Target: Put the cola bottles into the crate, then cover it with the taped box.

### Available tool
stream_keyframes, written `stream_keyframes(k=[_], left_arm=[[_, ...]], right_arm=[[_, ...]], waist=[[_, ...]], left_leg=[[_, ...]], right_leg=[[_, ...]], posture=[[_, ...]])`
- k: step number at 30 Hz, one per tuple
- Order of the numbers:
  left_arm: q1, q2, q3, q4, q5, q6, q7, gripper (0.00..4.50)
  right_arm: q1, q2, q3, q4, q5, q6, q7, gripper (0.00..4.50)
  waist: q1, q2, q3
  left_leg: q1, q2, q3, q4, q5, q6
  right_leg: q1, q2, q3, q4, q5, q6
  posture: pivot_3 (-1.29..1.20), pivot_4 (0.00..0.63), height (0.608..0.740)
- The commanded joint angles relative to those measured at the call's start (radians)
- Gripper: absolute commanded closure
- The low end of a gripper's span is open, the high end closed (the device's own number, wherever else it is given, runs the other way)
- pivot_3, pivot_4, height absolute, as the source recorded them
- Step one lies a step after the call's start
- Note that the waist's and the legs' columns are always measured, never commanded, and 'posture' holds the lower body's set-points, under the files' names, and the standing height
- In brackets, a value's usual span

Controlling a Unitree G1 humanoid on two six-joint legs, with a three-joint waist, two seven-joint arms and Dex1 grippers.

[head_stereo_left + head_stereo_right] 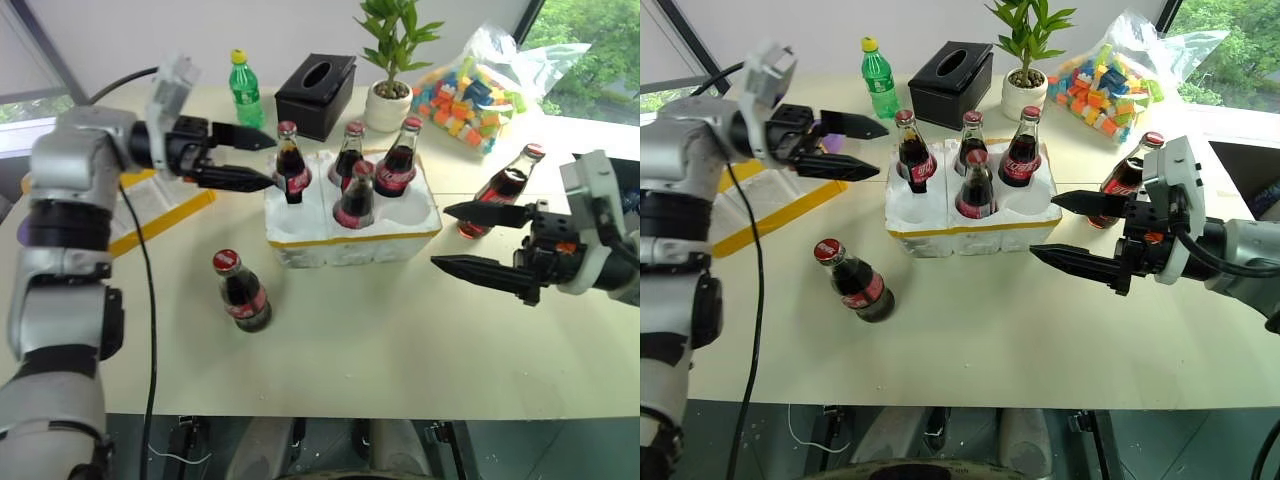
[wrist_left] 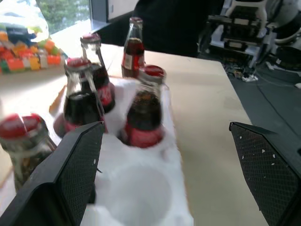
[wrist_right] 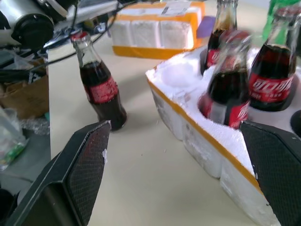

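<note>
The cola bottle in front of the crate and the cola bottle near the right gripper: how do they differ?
The front cola bottle stands free on the table's near side, left of centre; the right cola bottle stands to the right of the crate, behind the right gripper. The front one is fully visible; the right one is partly hidden. Both have red caps and labels, and neither is in the crate.

The large white foam box with yellow tape bands point(image 1: 150, 205) is sitting half behind the left arm — its label unreadable. A red-capped glass cola bottle point(image 2: 21, 141) is blurring at the left wrist view's edge.
</note>
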Motion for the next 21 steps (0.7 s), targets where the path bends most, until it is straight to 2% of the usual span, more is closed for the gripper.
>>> stream_keyframes(k=[1,4,7,10,13,16,21], left_arm=[[0.081,0.1,0.084,-0.195,-0.083,0.091,0.007,0.05],[0.258,0.203,0.186,-0.374,-0.152,0.175,0.041,0.05],[0.425,0.275,0.277,-0.506,-0.2,0.217,0.066,0.05],[0.658,0.326,0.403,-0.628,-0.213,0.232,0.083,0.05],[0.835,0.313,0.499,-0.719,-0.217,0.222,0.119,0.05],[0.966,0.277,0.535,-0.79,-0.199,0.172,0.162,0.05],[1.023,0.181,0.456,-0.85,-0.173,0.089,0.292,0.05]], right_arm=[[-0.044,0.008,0.022,0.026,-0.033,-0.033,0.052,0.0],[-0.09,0.022,0.07,0.065,-0.066,-0.042,0.083,0.0],[-0.118,0.036,0.099,0.09,-0.092,-0.046,0.112,0.0],[-0.134,0.044,0.117,0.102,-0.111,-0.046,0.139,0.0],[-0.142,0.042,0.118,0.107,-0.12,-0.04,0.161,0.0],[-0.146,0.032,0.117,0.108,-0.13,-0.037,0.185,0.0],[-0.143,0.011,0.11,0.091,-0.133,-0.025,0.224,0.0]], waist=[[-0.001,0.0,0.0],[0.0,0.001,0.0],[0.003,0.001,0.0],[0.004,0.002,0.0],[0.009,0.002,0.0],[0.009,0.002,0.0],[0.01,0.002,0.0]], left_leg=[[0.0,0.0,0.0,0.0,0.0,-0.001],[0.0,0.0,0.0,0.0,0.0,-0.001],[0.0,0.0,0.0,-0.001,0.0,0.0],[0.001,0.0,0.0,-0.002,-0.001,0.0],[0.001,0.0,-0.001,-0.002,0.0,-0.001],[0.001,0.0,-0.001,-0.002,-0.001,-0.001],[0.002,0.0,0.0,-0.002,-0.002,-0.002]], right_leg=[[0.0,-0.001,0.0,0.0,0.0,0.0],[0.0,-0.001,0.001,0.0,0.0,0.0],[0.0,-0.001,0.001,0.0,0.0,0.0],[0.0,-0.001,0.001,-0.001,0.0,-0.001],[0.0,-0.001,0.001,-0.001,0.0,-0.001],[0.001,-0.001,0.001,-0.002,-0.001,-0.002],[0.001,-0.002,0.001,-0.002,-0.001,-0.004]], posture=[[0.0,0.15,0.732],[0.0,0.15,0.732],[0.0,0.15,0.732],[0.0,0.15,0.732],[0.0,0.15,0.732],[0.0,0.15,0.732],[0.0,0.15,0.732]])
